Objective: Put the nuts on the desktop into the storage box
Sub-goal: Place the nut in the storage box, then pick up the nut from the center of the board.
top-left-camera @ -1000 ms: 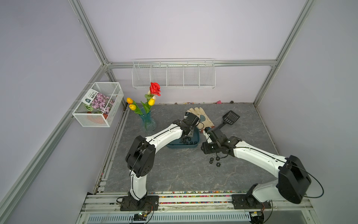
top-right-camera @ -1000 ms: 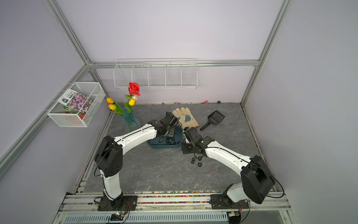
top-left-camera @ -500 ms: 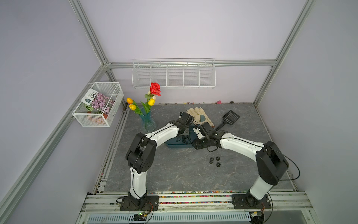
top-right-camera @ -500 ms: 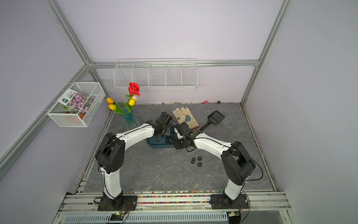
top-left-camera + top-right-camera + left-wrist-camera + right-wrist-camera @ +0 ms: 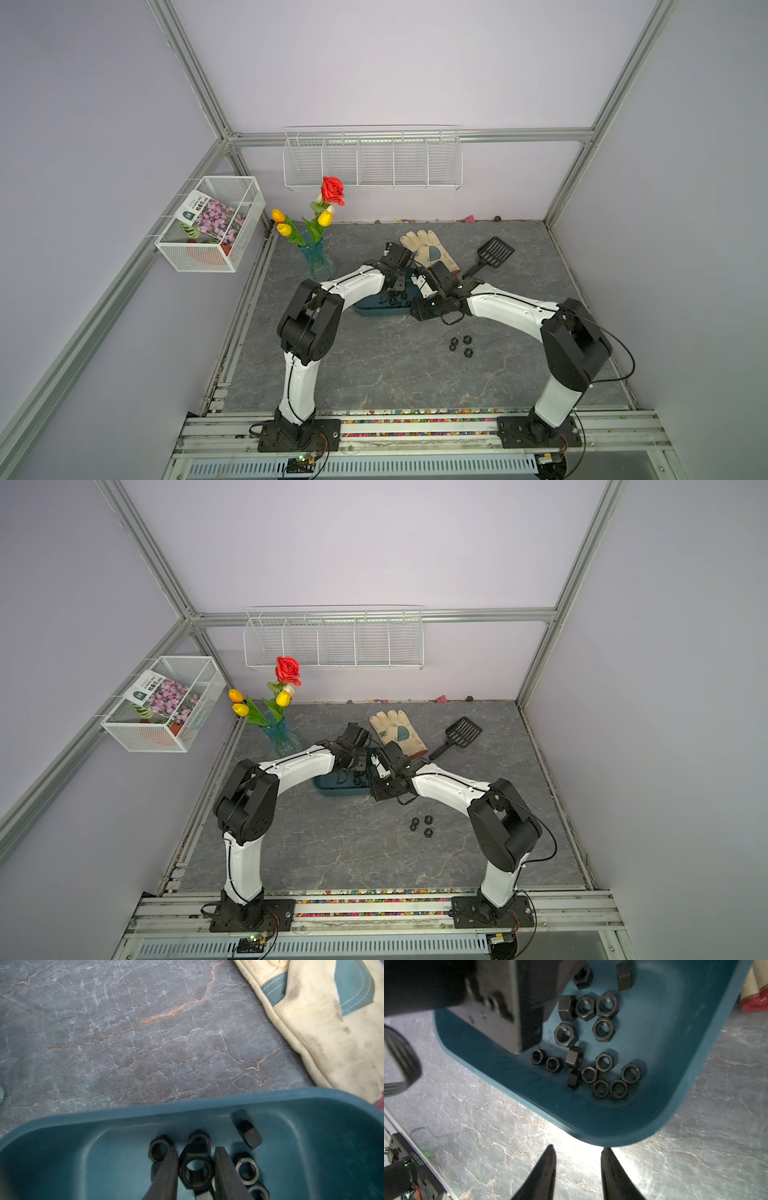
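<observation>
Over the teal storage box, my left gripper is shut on a black hexagonal nut. Several more nuts lie inside the box. My right gripper is open and empty. It hangs over the desktop, with one fingertip at the box's corner rim. In both top views four nuts lie loose on the desktop, in front of the right arm. The box sits under both wrists, partly hidden.
A cream work glove and a black slotted scoop lie behind the box. A blue vase of flowers stands at the back left. White wire baskets hang on the left wall and the back wall.
My right arm has swung left, and its gripper has come in closer to the box's corner. The left gripper has stayed over the box, still holding its nut.
</observation>
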